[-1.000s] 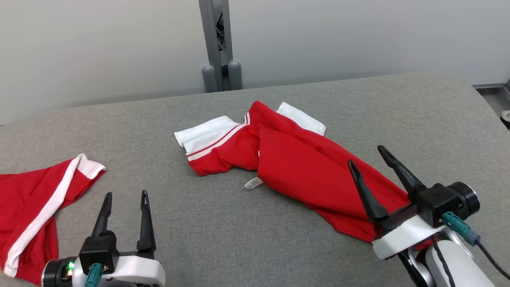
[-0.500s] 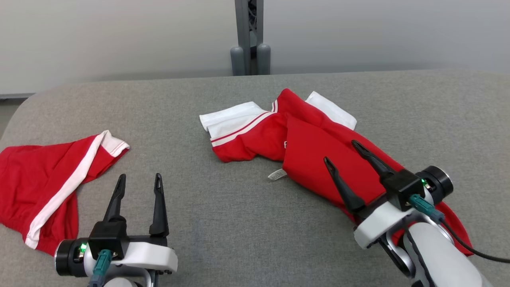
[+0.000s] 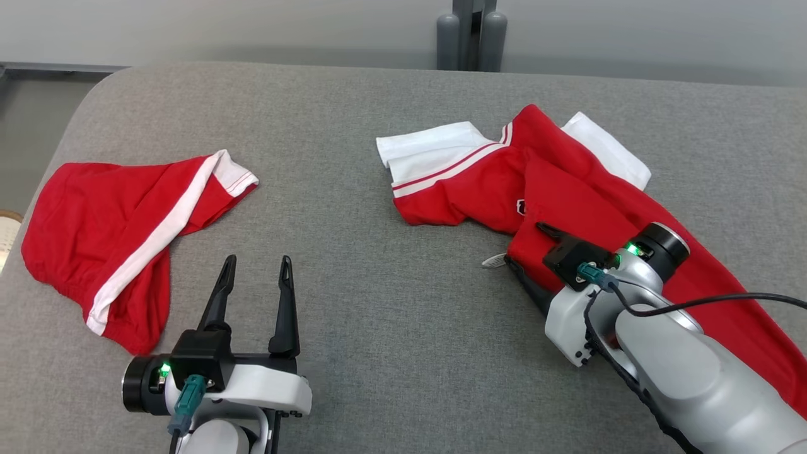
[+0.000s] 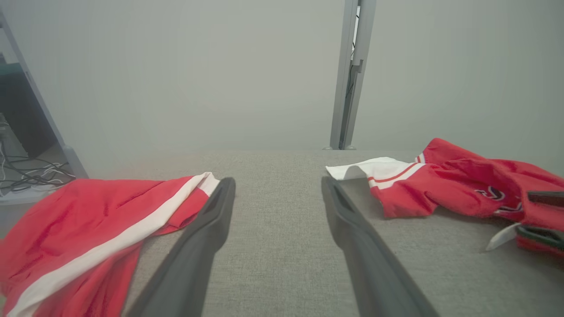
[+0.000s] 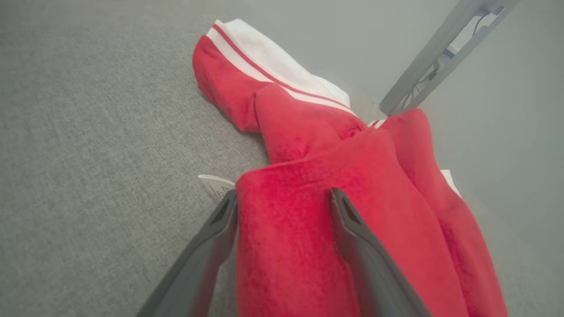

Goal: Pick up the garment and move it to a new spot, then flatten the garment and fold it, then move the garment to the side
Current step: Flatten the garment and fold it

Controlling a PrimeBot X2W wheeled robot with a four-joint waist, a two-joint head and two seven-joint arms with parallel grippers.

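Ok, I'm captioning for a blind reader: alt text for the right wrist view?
The open right gripper straddles the folded edge of a red garment with white trim on a grey table; a white label lies beside it.

Wall (image 4: 176,66): plain, pale grey, evenly lit
Post (image 3: 470,25): grey metal upright, behind the table's far edge
Table (image 3: 353,126): grey woven cover, rounded far-left corner
Floor (image 3: 31,126): dull grey, left of the table
Cables (image 4: 26,178): dark, loose, low at far left

From head: high, looking forward-down over grey surface (image 3: 378,315). From left wrist: low, level, facing back wall (image 4: 176,66). From right wrist: close, angled onto red garment (image 5: 286,242), shared with both others.
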